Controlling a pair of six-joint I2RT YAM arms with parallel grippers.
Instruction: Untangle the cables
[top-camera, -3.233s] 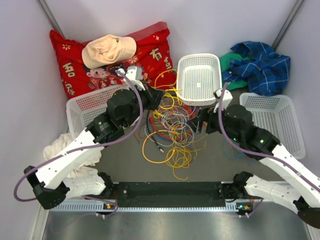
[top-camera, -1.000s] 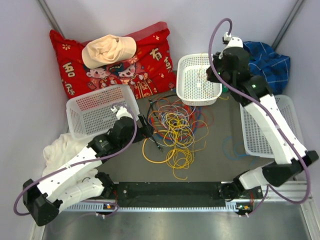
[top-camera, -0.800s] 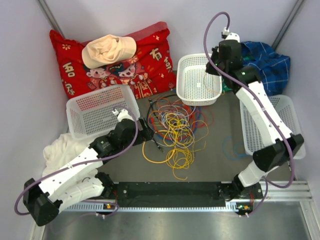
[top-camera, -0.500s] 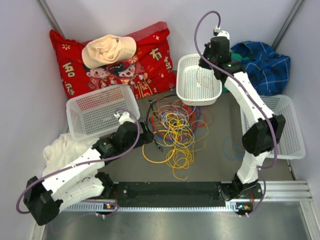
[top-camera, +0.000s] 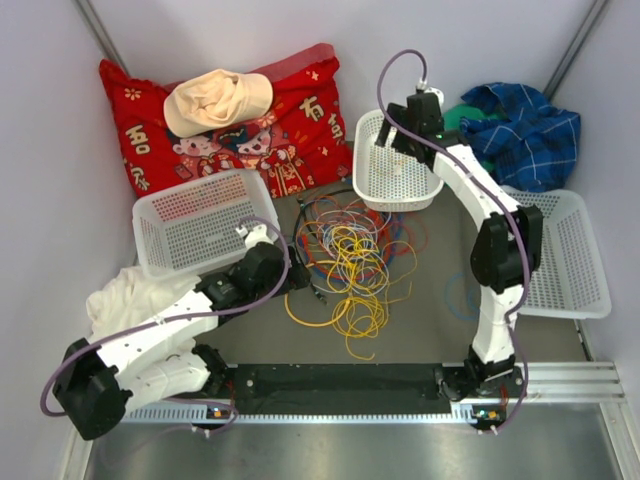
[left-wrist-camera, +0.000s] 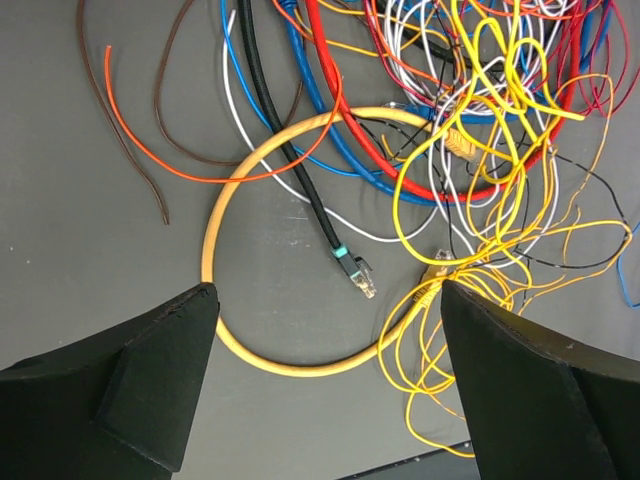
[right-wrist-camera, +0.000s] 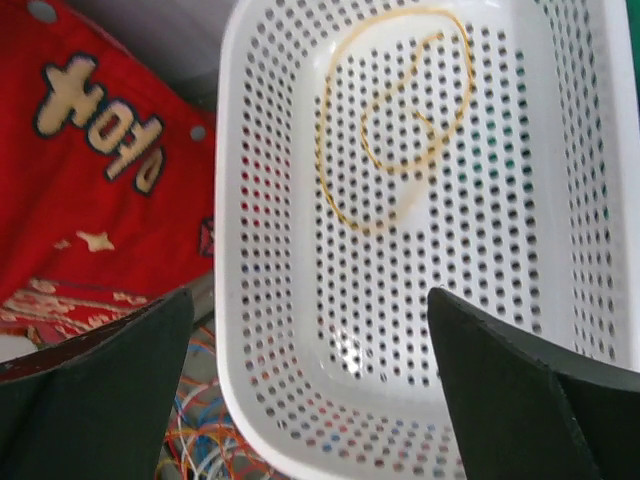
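Left end effector (left-wrist-camera: 325, 292) gapes over the cables (left-wrist-camera: 462, 125); right end effector (right-wrist-camera: 308, 296) gapes over one white basket (right-wrist-camera: 228, 250).

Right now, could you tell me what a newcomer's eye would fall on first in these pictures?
First the bright tangle of cables, yellow, red, blue and white, heaped mid-table beside the open left gripper. Next the right gripper, open above the far white basket, where one thin yellow wire lies alone. A red cushion fills the far left corner.
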